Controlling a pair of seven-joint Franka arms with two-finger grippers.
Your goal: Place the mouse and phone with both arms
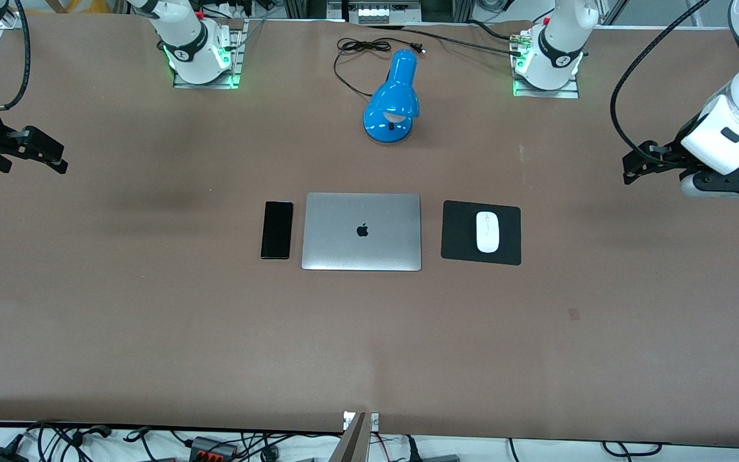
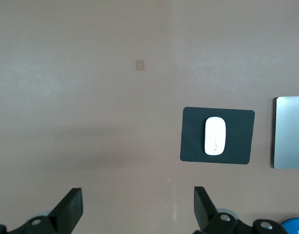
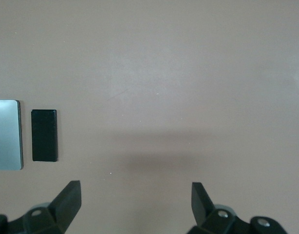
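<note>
Resting flat, mouse (image 1: pixel 487 231) on mouse pad (image 1: pixel 459 244) and phone (image 1: pixel 277 229) beside laptop (image 1: pixel 362 231) look placed; left gripper (image 2: pixel 137 207) and right gripper (image 3: pixel 135 204), both spread over bare table ends, risk knocking them only by returning.

Looks like a robot lab: two big white arms (image 1: pixel 183 38) bolted onto a wide brown desk (image 1: pixel 151 321), metal frames along the edge, loose cables and plugs (image 1: pixel 203 443) below, a toy-bright blue lamp (image 1: pixel 394 96) beside a closed laptop (image 1: pixel 362 231)
</note>
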